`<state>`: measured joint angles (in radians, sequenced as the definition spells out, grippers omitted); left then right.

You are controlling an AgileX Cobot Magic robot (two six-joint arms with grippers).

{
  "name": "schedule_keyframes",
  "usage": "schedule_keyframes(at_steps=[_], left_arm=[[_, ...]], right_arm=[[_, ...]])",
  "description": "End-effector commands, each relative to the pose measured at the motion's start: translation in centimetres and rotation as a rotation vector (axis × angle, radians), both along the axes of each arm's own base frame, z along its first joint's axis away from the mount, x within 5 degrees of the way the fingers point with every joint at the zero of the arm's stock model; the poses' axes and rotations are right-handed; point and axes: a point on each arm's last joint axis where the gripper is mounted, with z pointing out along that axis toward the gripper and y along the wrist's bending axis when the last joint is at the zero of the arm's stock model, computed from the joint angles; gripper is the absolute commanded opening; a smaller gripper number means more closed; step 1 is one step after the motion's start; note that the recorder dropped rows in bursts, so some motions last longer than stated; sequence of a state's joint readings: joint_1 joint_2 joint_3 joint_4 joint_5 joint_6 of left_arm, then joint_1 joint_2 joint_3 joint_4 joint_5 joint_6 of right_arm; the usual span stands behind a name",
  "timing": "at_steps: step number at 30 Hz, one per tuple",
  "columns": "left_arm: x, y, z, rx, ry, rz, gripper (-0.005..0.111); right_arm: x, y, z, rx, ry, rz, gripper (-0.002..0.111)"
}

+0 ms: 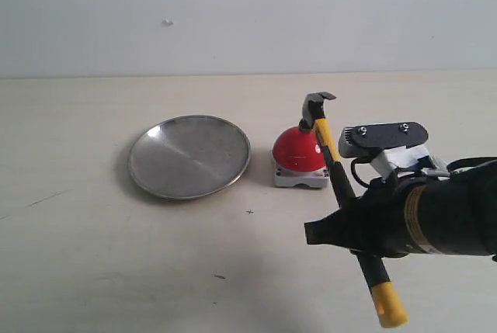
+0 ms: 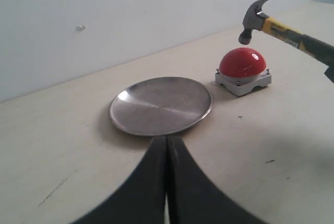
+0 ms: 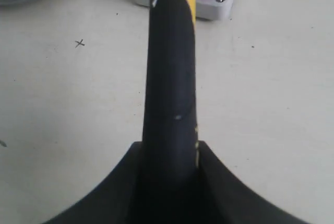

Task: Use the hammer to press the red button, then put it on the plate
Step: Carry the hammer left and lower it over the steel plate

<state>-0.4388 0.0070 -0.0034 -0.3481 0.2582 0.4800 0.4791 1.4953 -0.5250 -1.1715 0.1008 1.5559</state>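
Observation:
My right gripper (image 1: 351, 223) is shut on the black handle of the hammer (image 1: 335, 162), seen close up as the hammer (image 3: 171, 78) in the right wrist view. Its dark head (image 1: 316, 108) hangs just above the red button (image 1: 299, 151), a glossy dome on a grey base. From the left wrist camera the hammer (image 2: 282, 28) shows its head a little above the red button (image 2: 242, 63). The silver plate (image 1: 189, 155) lies left of the button with nothing on it; the plate (image 2: 160, 105) sits just beyond my left gripper (image 2: 167, 143), which is shut on nothing.
A pale wall runs along the back of the light table (image 1: 101, 263). A small cross mark (image 1: 249, 212) is drawn on the tabletop in front of the button. The right arm's dark body (image 1: 435, 209) fills the lower right.

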Motion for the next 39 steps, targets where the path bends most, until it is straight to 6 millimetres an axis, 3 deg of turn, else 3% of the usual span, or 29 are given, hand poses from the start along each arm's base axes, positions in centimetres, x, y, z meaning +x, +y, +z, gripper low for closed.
schedule_keyframes(at_steps=[1, 9, 15, 20, 29, 39], left_arm=[[0.0, 0.0, -0.1, -0.003, -0.003, -0.001, 0.0], [0.0, 0.0, -0.1, -0.003, -0.003, -0.001, 0.0], [0.0, 0.0, -0.1, -0.003, -0.003, -0.001, 0.0], [0.0, 0.0, -0.1, -0.003, -0.003, -0.001, 0.0], [0.0, 0.0, -0.1, -0.003, -0.003, -0.001, 0.0], [0.0, 0.0, -0.1, -0.003, -0.003, -0.001, 0.0]], right_arm=[[0.8, 2.0, 3.2, 0.184, -0.105, 0.114, 0.0], [1.8, 5.6, 9.7, 0.573, -0.297, 0.312, 0.0], [3.8, 6.2, 11.1, 0.71, -0.389, 0.228, 0.0], [5.5, 6.6, 9.4, 0.771, -0.407, 0.154, 0.0], [8.6, 7.1, 3.6, 0.878, -0.401, -0.031, 0.0], [12.5, 10.1, -0.6, 0.863, -0.283, 0.026, 0.0]])
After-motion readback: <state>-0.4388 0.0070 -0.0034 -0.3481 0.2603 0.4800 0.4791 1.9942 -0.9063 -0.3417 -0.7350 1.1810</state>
